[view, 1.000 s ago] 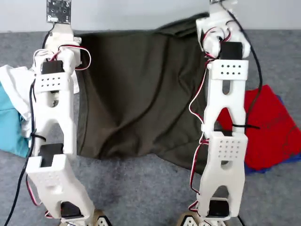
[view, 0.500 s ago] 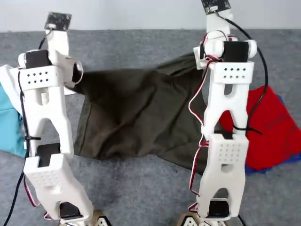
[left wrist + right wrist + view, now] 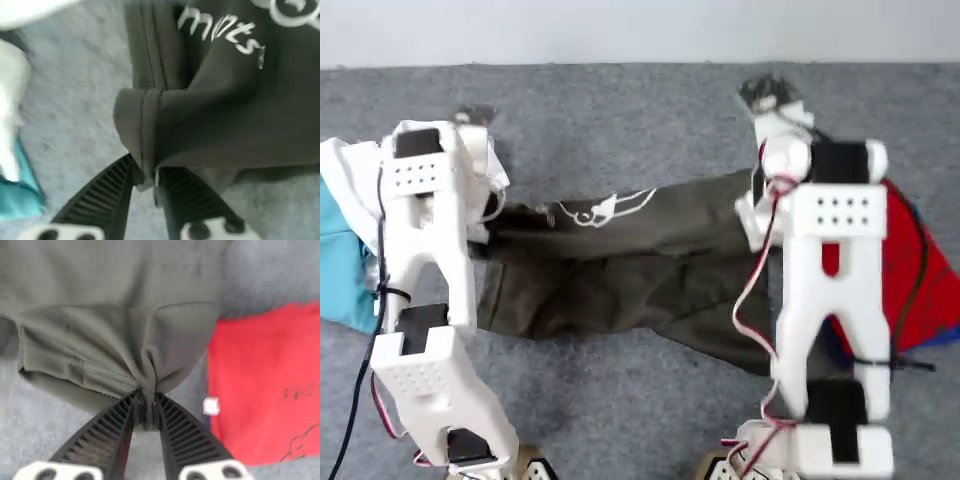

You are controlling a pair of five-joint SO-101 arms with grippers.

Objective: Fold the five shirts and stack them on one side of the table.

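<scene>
The left hand (image 3: 145, 180) and the right hand (image 3: 145, 412) each pinch a corner of the dark olive shirt (image 3: 650, 280), which lies doubled over on the desk (image 3: 620, 110) between these 2, likely so the fold lands even.

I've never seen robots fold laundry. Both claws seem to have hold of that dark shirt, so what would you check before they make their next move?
1. Left gripper holding the dark shirt by its hem: ok, shut on a bunched fold.
2. Right gripper holding the shirt's other end: ok, cloth pinched tight.
3. Shirt lying smooth: not ok, it is creased and its near edge is uneven.
4. Shirt apart from the red shirt: cannot tell, an arm covers where they meet.
5. Bare table beyond the shirt: ok.
</scene>
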